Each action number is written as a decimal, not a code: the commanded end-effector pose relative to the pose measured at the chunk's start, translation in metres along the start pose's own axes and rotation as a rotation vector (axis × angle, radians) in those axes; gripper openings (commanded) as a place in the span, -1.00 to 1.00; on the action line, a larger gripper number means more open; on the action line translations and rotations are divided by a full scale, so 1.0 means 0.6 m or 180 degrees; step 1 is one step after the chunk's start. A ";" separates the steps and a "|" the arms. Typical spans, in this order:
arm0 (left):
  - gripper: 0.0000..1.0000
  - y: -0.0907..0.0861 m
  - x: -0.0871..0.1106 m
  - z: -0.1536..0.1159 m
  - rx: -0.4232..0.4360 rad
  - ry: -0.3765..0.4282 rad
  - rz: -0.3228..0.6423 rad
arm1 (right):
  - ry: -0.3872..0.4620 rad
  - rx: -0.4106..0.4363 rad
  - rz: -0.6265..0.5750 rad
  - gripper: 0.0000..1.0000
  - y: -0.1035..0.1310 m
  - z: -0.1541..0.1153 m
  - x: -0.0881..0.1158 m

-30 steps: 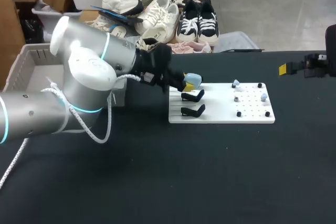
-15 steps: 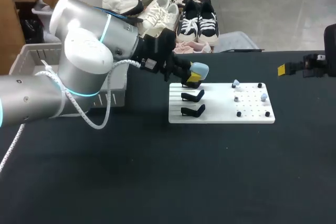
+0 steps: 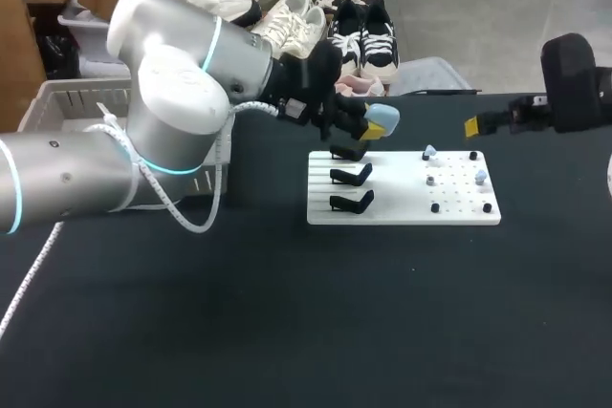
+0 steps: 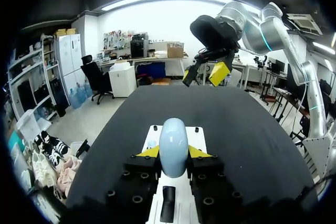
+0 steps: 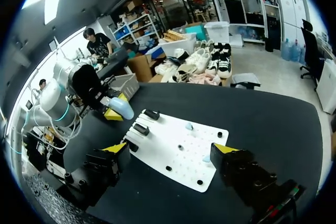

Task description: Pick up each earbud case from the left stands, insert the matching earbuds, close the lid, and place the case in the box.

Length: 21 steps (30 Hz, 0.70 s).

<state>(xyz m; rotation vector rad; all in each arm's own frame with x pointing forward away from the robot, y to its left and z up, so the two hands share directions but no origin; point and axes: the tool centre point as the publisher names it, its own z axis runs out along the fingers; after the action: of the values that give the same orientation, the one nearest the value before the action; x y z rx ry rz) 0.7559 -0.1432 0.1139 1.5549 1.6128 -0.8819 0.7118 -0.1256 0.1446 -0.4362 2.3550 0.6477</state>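
Left arm, entering from the left side in the head view, with the left gripper [image 3: 376, 124] clamped on a pale blue earbud case [image 3: 381, 117]. In the left wrist view the case [image 4: 174, 144] stands upright between the two yellow fingertips [image 4: 149, 152], which press on it from either side, its rounded end projecting ahead of the left gripper [image 4: 174, 153]. The case is held in the air over the far left corner of the white board [image 3: 402, 205], just above and beside the farthest of three black stands [image 3: 351, 152]; the other two stands [image 3: 351, 176] [image 3: 351, 202] carry nothing. Small pale blue earbuds [image 3: 430, 152] [image 3: 481, 176] sit among black pegs [image 3: 435, 206] on the right half of the board. The right gripper [image 3: 475, 126] hangs above the table's far right part, well apart from the case; in the right wrist view its fingers [image 5: 116, 149] are spread wide around nothing, with the board [image 5: 178, 148] and the case [image 5: 122, 109] ahead of the right gripper [image 5: 170, 150]. The grey box [image 3: 67, 93] stands at the table's left edge, behind the left arm.
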 end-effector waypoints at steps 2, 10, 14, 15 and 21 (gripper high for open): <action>-1.00 -0.014 -0.024 0.003 -0.0160 0.0036 0.0009 | 0.0104 -0.0326 -0.0016 1.00 -0.008 0.047 -0.011; -1.00 -0.022 -0.039 0.012 -0.0184 0.0036 0.0028 | 0.0202 -0.0445 -0.0096 1.00 -0.002 0.081 -0.026; -1.00 -0.027 -0.040 0.017 -0.0167 0.0036 0.0003 | 0.0209 -0.0487 -0.0132 1.00 0.000 0.090 -0.033; -1.00 -0.028 -0.039 0.018 -0.0165 0.0036 0.0001 | 0.0211 -0.0493 -0.0137 1.00 0.001 0.092 -0.034; -1.00 -0.019 -0.034 0.033 -0.0190 0.0049 -0.0050 | 0.0206 -0.0523 -0.0165 1.00 0.006 0.094 -0.037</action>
<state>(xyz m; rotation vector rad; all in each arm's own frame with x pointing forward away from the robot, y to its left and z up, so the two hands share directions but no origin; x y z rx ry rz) 0.7424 -0.1659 0.1254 1.5147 1.6423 -0.8306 0.7521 -0.0876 0.1235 -0.5605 2.3739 0.7157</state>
